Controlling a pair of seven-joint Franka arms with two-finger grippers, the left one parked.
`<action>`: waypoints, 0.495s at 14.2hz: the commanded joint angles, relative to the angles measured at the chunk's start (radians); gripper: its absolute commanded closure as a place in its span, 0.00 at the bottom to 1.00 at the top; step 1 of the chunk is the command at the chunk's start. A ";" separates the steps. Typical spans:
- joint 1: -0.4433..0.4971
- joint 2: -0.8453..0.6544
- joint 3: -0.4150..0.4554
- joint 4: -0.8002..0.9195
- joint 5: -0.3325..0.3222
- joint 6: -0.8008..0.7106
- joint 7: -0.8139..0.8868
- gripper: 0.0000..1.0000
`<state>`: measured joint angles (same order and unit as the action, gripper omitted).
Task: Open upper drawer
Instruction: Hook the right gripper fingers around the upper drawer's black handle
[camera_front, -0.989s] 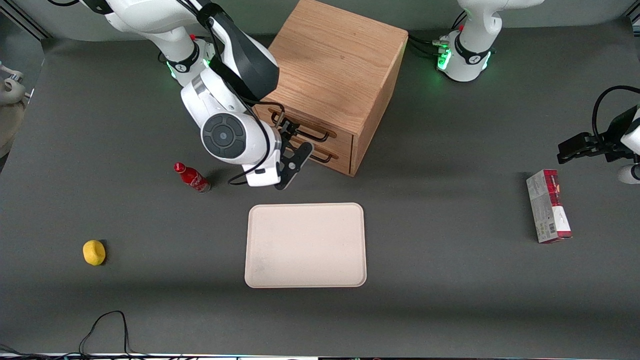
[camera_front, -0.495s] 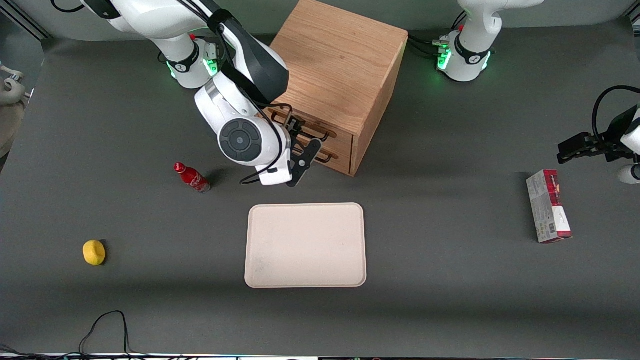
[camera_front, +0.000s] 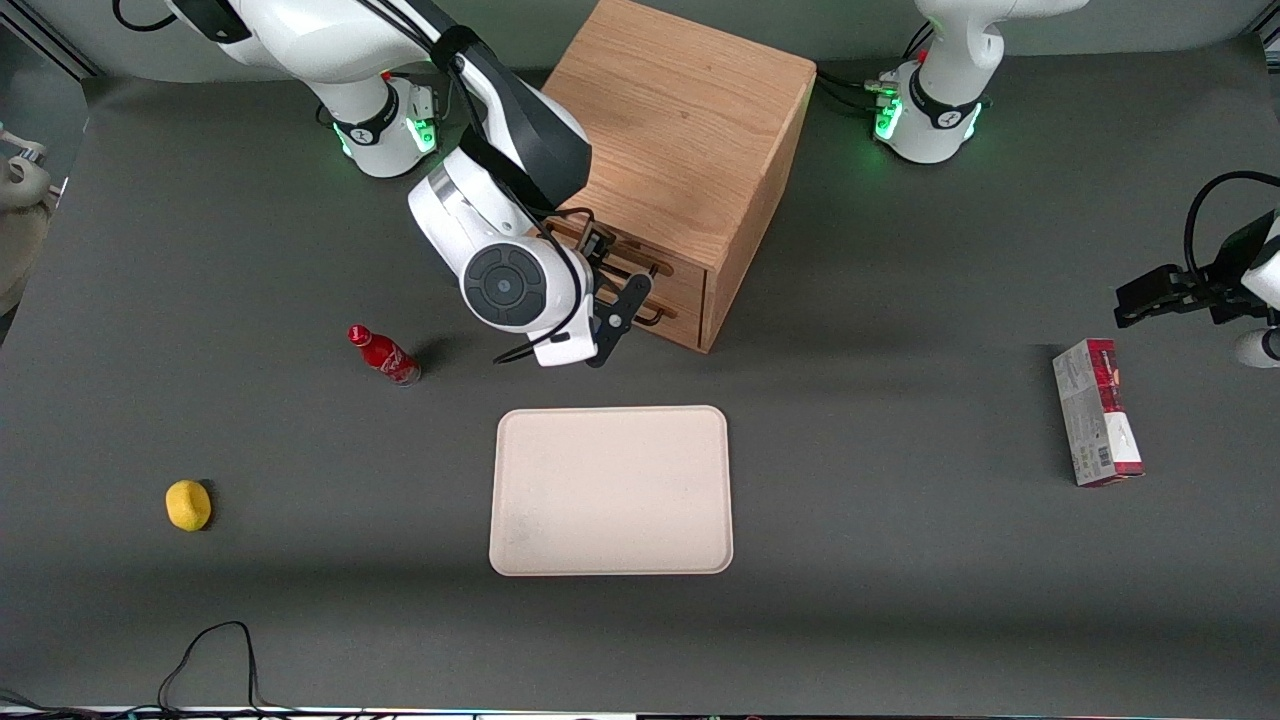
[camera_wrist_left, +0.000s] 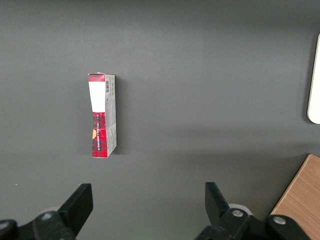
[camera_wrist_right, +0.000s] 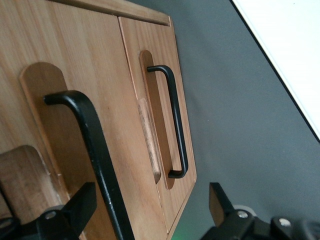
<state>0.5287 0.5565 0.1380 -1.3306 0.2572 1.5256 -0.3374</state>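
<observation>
Two closed drawers in the oak cabinet (camera_front: 690, 150); gripper (camera_wrist_right: 150, 210), fingers spread and holding nothing, straddles the upper drawer (camera_wrist_right: 65, 130) handle (camera_wrist_right: 97, 150).

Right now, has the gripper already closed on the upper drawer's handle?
No. In the right wrist view the gripper is open, one finger either side of the upper drawer's handle, gripping nothing.

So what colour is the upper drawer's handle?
Black handle on the upper drawer, clearest in the right wrist view.
</observation>
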 joint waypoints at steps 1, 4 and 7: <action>0.007 -0.001 -0.009 -0.005 0.014 -0.007 -0.063 0.00; 0.005 0.002 -0.011 -0.009 0.013 0.005 -0.094 0.00; 0.002 0.013 -0.012 -0.009 0.010 0.013 -0.098 0.00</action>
<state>0.5285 0.5583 0.1357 -1.3407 0.2572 1.5292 -0.4056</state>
